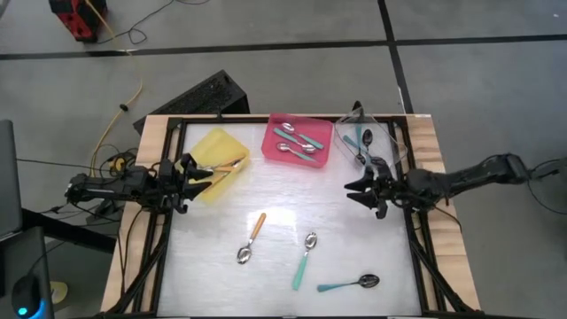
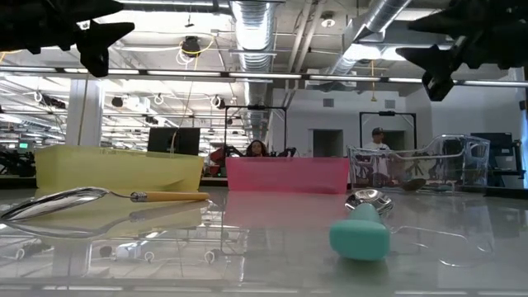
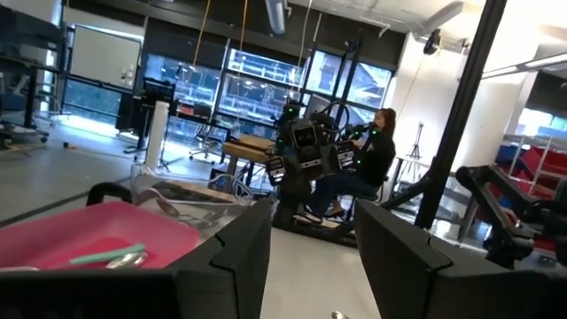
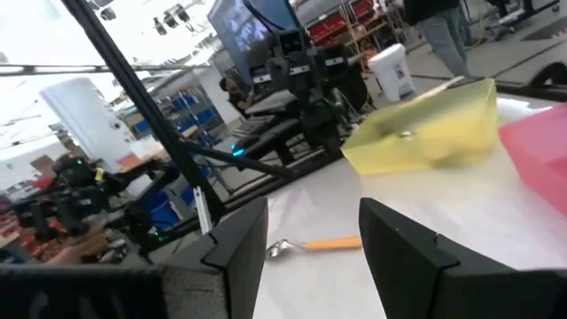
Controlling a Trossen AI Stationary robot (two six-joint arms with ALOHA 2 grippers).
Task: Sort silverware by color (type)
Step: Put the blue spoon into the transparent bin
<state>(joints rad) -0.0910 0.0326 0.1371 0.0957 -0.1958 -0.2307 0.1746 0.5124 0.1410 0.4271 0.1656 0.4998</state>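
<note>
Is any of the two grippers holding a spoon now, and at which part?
No. The left gripper by the yellow tray and the right gripper are both open and empty.

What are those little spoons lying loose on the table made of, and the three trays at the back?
The orange-handled spoon and the teal-handled spoon look like matte plastic handles on polished metal bowls, which mirror the light. The third spoon has a darker bowl, perhaps coated metal. The yellow tray and pink tray seem translucent plastic; the clear tray looks like see-through plastic.
</note>
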